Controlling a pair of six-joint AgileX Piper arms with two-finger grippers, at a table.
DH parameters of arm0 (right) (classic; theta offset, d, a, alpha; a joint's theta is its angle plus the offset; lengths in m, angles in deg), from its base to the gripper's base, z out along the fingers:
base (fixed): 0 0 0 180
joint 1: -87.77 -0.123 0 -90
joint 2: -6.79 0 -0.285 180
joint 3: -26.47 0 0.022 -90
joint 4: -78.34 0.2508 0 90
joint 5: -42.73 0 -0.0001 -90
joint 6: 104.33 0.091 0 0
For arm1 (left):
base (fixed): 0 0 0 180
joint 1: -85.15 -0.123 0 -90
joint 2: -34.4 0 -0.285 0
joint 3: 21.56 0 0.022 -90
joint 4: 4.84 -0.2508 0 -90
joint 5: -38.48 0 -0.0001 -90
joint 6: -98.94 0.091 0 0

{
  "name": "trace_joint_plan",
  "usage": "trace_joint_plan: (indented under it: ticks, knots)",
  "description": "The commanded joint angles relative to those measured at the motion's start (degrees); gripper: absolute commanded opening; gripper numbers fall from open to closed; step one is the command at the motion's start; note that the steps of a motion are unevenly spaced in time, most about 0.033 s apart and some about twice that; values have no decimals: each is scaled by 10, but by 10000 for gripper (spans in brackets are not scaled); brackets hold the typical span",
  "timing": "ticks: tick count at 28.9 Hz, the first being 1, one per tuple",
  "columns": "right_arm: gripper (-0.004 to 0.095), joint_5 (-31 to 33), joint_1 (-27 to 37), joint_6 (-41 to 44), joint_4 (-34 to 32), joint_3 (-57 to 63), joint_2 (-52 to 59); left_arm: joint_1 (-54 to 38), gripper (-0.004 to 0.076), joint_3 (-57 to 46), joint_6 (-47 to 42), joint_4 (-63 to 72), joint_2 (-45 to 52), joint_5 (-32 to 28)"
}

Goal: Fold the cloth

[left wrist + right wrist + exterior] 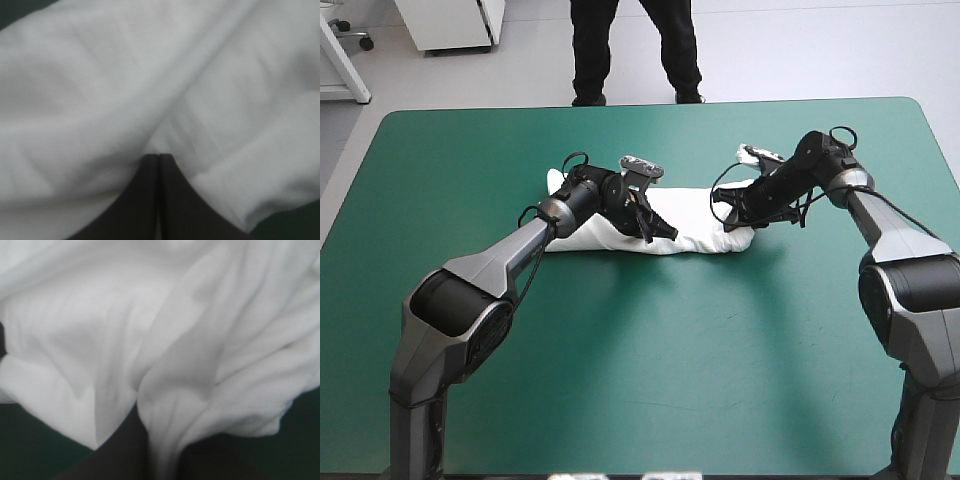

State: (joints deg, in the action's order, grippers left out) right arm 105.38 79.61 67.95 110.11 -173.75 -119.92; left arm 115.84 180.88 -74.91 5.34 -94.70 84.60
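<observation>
A white, short-sleeved fabric T-shirt [695,212] lies as a long, narrow folded bundle across the teal-green covered surface [640,380]. It sits a little beyond the middle, runs from side to side, and is well away from every edge.

My left pincer [658,230] is down on the bundle close to its middle, toward the near side. Seen from my left wrist, its two black fingers [142,200] meet in one point with only a hairline between them, and white cloth fills the view ahead. Soft creases run in toward the tip, but I judge that it is just pressing on the T-shirt rather than pinching a layer of it.

My right pincer [730,218] is at the bundle's right end. From my right wrist, a thick ridge of gathered cloth passes between its fingers, which are nearly closed around it, so this one plainly holds the T-shirt.

I read the press and the grip as a pair. One is at the end and one near the middle, placed so that the right-hand part can be carried over as one piece without sagging or twisting. The T-shirt looks already narrowed lengthwise, so the task seems well along, with a crosswise fold the likely step in hand. The risk is that the grip has caught only the top layer, so the lower ones would trail.
</observation>
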Motion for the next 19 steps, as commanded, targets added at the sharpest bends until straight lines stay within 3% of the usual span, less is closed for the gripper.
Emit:
trace_joint_plan:
  ticks: [1, 12, 19]
  knots:
    - [-17, 5, -10, -3, 42, -58, 69, 1, -9, 8, -1, 8, 20, 27]
    - [-17, 28, -63, 10, 61, -187, 89, 1, -9, 8, -1, 8, 20, 27]
    - [-17, 30, -79, 19, 39, -200, 88, -1, -9, 8, -5, -3, 31, 39]
